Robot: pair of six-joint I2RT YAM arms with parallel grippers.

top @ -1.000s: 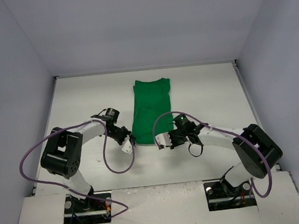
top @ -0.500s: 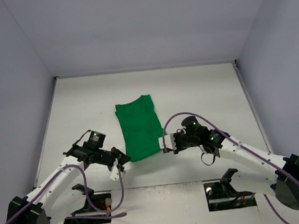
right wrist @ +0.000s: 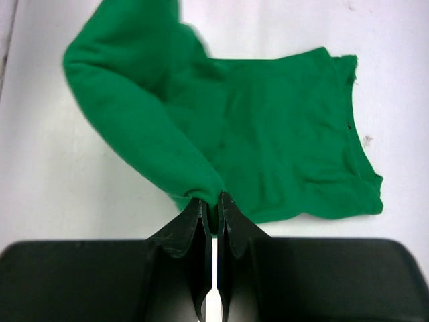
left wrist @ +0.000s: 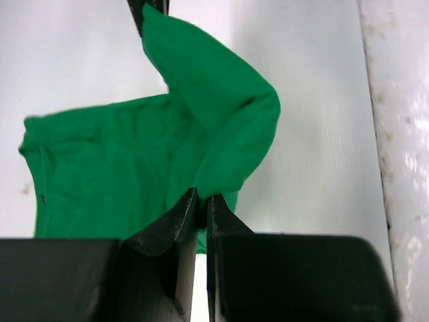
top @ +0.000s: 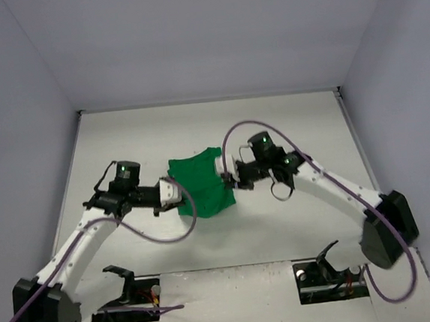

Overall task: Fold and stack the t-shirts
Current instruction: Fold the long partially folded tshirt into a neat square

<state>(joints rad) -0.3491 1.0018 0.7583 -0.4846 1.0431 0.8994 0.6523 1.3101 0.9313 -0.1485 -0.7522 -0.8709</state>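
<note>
**Location.** The shirt [top: 202,186] is held up at the centre of the table [top: 287,124] between both grippers, the rest of it hanging down onto the table. It is the only cloth in view. No stack is visible.

**Left gripper** [top: 174,192]. It is positioned at 9 o'clock of the shirt. The jaws are closed on a pinch of green cloth. In the left wrist view, a rolled fold rises from the jaws toward 12 o'clock. The flat part of the shirt lies on the table at 10 o'clock.

**Right gripper** [top: 225,169]. It is positioned at 2 o'clock of the shirt. The jaws are clamped tight on a corner of the cloth. In the right wrist view, a rolled fold runs from the jaws toward 11 o'clock. The flat part spreads out at 1 o'clock.

**Reason for the hold.** Each gripper pinches one side of the same edge. This keeps the edge taut between them and level as it passes over the part lying on the table. The rolled loop on each side indicates a fold in progress, judged about half complete.

**Next move (judgement).**
1. Lay the held edge onto the flat part.
2. Bring both corners square with the edge below.
3. Open the jaws only when the cloth rests on the lower layer.

**Risks.**
- The grippers sit at unequal heights in the top view, so the fold line may come out skewed.
- Soft cloth may drag the lower layer and wrinkle it.
</note>
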